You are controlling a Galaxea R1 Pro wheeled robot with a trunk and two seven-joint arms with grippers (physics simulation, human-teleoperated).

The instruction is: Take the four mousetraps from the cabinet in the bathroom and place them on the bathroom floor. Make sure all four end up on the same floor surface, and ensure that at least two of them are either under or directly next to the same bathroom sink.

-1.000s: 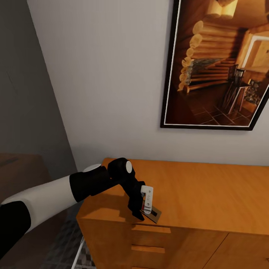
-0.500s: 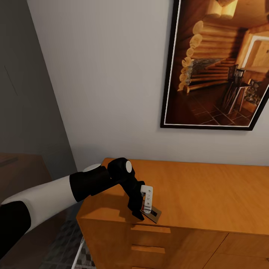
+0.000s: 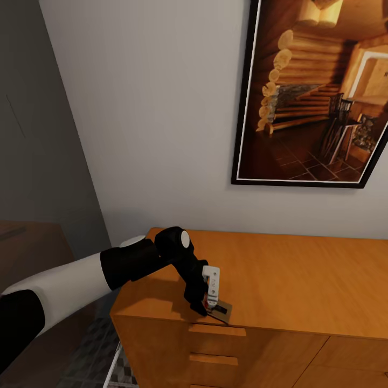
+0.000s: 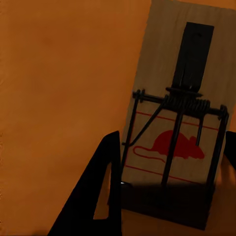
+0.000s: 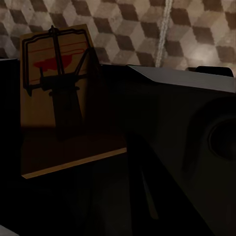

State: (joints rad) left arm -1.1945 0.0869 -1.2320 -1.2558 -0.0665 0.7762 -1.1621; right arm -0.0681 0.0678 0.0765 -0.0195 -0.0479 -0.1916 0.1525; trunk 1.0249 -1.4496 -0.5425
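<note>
Lying between open jaws: mousetrap (image 4: 177, 123)

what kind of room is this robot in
Probably a furnished room in a home; nothing in view proves which one. A low orange-brown wooden cabinet with drawer fronts stands against a plain white wall, a large framed picture hangs above it, and cube-pattern floor tiles show below.

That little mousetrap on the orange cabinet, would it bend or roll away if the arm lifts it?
Probably neither. The mousetrap looks like a flat, stiff board, so it should stay rigid and not roll. Being thin and small, it is likely light, and might slide on the cabinet's smooth top if nudged by the left gripper.
</note>
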